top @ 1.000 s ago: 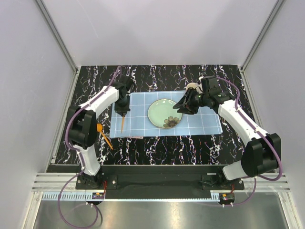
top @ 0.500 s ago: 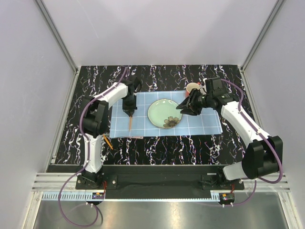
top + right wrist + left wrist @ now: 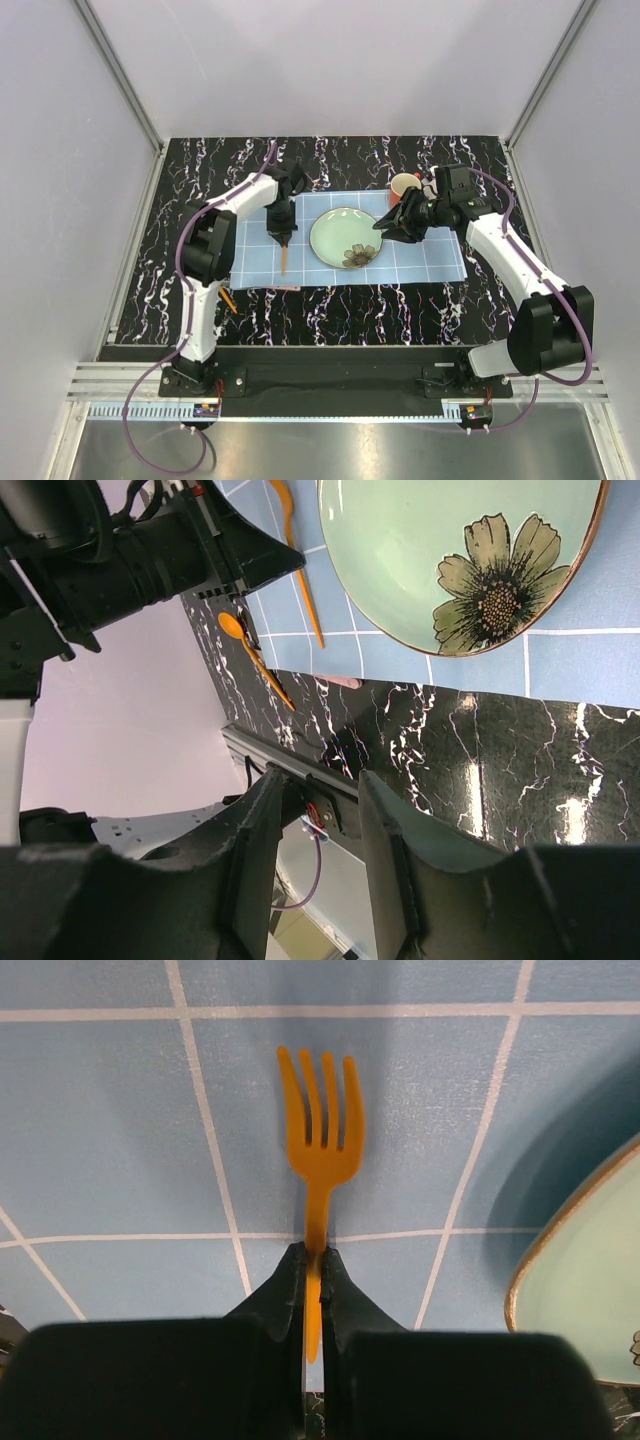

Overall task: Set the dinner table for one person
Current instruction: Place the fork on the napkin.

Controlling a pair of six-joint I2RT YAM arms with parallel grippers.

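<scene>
Black marble-veined counter (image 3: pixel 340 300) fills the floor of the white-walled cell beyond the two arm bases and carries everything else we see. On its middle lies a light blue placemat (image 3: pixel 430 262) with a white grid, and a pale green plate (image 3: pixel 340 232) with a painted flower sits on the mat. The left claw (image 3: pixel 281 233) hangs over the mat just left of the plate, its jaws pressed tight on the handle of an orange fork (image 3: pixel 322 1140), whose tines point toward the far edge above the blue cloth. The right claw (image 3: pixel 392 228) hovers by the plate's right rim, its jaws roughly half apart. In its wrist view we see nothing between its fingers (image 3: pixel 258 830). A small reddish cup (image 3: pixel 404 183) stands at the mat's far right corner, just behind that claw. An orange spoon (image 3: pixel 228 299) lies on the bare counter off the mat's near left corner. Compared with a second ago, the left claw has carried the fork rightward, from the mat's left part to just beside the plate. The right claw has drawn slightly away, showing more of the cup.
</scene>
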